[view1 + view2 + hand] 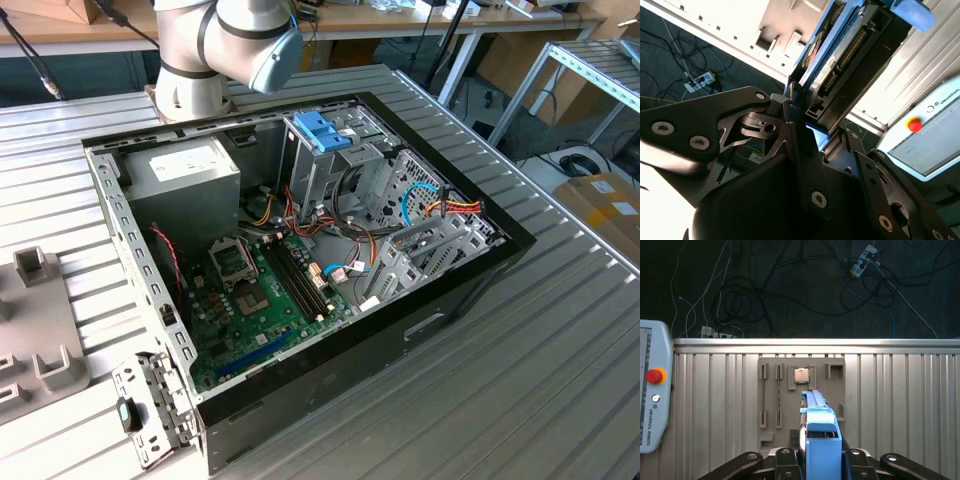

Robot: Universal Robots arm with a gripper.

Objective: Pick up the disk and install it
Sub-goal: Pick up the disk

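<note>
Grip comes first: the gripper is clamped on the disk, with a finger pressed against one broad face. The disk stands on edge, its long axis running straight out from the jaws and away from the wrist, above the grey holder on the table. It is clear of the holder. The first wrist view gives the blue frame end-on, with a pendant well to one side. The second wrist view gives the disk's dark side and a row of pins. The exterior view gives the arm and the open case, whose cage sits under a blue handle.
</note>
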